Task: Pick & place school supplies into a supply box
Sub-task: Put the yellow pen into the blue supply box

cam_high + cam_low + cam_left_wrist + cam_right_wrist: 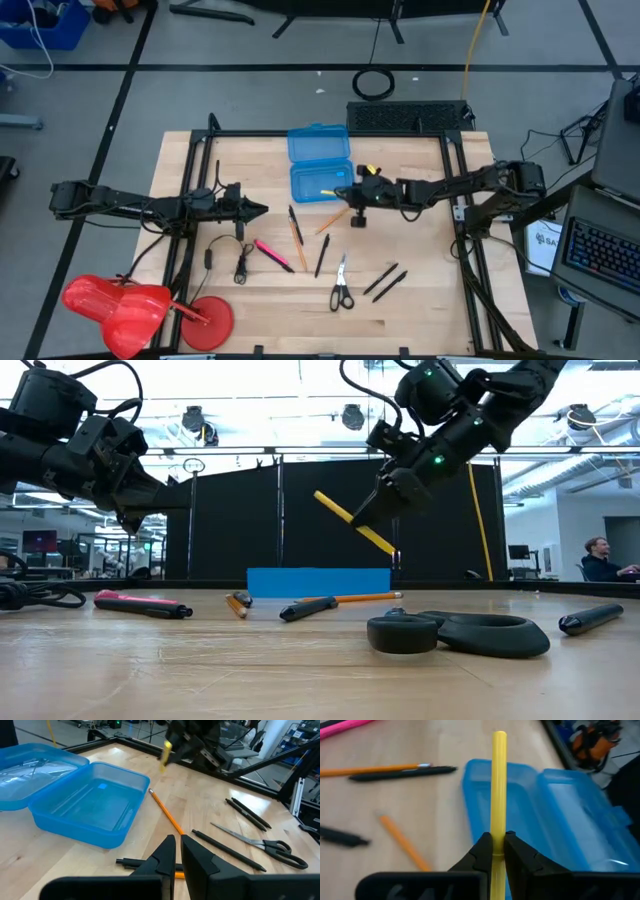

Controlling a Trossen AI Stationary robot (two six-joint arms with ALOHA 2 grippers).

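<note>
Just beyond the right hand (494, 851), clamped on the yellow pencil (498, 790), lies the open box (520, 810), so level the pencil lengthwise over the tray, lower it, then release; left hand (176, 851) waits closed.

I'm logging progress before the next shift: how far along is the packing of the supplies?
Done: nothing; the open blue supply box looks empty. In hand: the right gripper holds a yellow pencil above the box. Left: the scissors, pink pen, orange pencils and black pens lie on the table. The left gripper waits nearby.
</note>
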